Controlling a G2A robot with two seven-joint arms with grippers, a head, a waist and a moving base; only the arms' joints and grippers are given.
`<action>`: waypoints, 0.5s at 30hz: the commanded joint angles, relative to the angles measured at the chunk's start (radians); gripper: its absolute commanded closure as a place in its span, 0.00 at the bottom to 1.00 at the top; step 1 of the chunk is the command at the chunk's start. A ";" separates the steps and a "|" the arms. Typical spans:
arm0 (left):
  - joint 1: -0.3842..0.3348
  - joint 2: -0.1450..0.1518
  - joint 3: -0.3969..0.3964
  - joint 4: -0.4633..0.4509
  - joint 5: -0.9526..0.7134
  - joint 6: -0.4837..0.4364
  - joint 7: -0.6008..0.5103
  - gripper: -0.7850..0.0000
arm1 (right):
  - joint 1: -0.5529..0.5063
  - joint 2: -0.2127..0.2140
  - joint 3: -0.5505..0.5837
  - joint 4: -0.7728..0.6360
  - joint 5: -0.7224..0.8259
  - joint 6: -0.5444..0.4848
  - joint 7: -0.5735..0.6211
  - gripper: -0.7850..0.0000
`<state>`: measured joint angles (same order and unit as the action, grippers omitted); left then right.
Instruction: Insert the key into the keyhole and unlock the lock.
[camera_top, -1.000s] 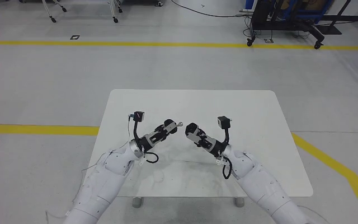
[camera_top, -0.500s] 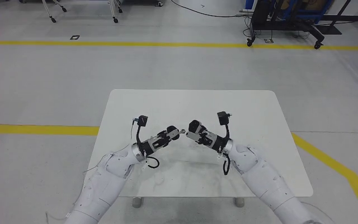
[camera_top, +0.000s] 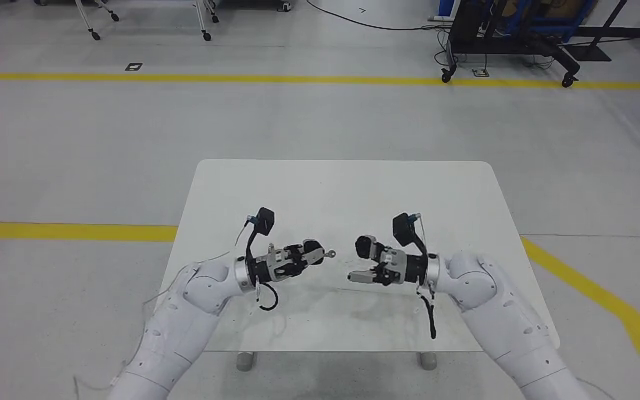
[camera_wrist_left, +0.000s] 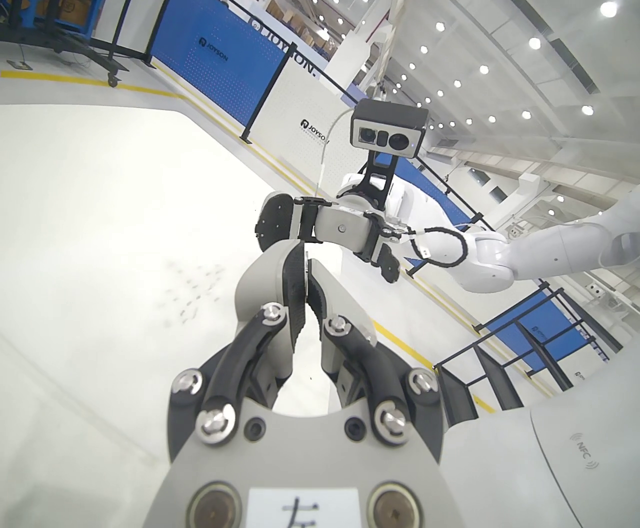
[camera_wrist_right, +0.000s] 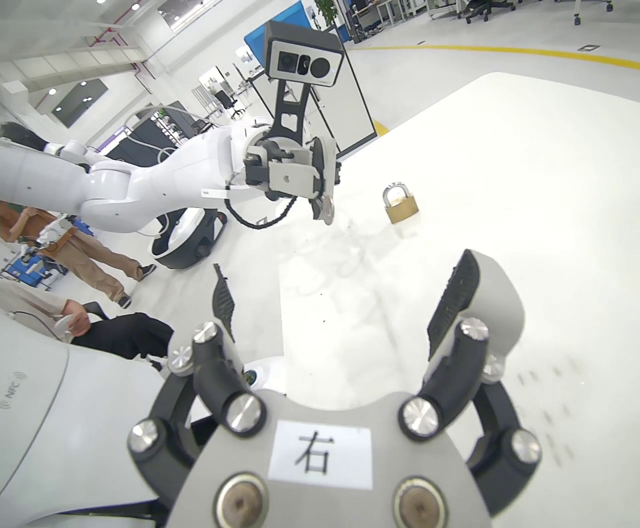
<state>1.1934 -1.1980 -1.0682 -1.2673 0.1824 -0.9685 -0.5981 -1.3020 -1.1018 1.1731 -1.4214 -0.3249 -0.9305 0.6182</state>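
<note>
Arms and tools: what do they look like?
Left arm and right arm: glossy white shells, black corrugated cable looped at each wrist. Left tool and right tool: grey metal bodies, black linkages, silver bolts, ribbed black pads, a white label with one black character. Boxy grey camera on a black bracket.

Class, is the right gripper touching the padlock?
Apart. The right wrist view shows the right gripper open, with bare table plainly between its fingertips and the padlock.
</note>
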 joint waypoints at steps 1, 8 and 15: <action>0.001 0.001 0.004 -0.001 0.004 -0.002 0.008 1.00 | 0.006 0.000 -0.012 0.006 0.021 0.004 0.009 0.27; 0.000 0.003 0.018 -0.003 0.037 -0.010 0.020 1.00 | 0.040 -0.005 -0.062 0.039 0.042 0.006 0.010 0.56; -0.003 0.005 0.030 -0.003 0.056 -0.007 0.042 1.00 | 0.061 -0.005 -0.087 0.067 0.066 -0.014 0.006 0.64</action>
<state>1.1908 -1.1928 -1.0392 -1.2711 0.2367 -0.9761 -0.5598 -1.2437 -1.1074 1.0888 -1.3568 -0.2625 -0.9410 0.6223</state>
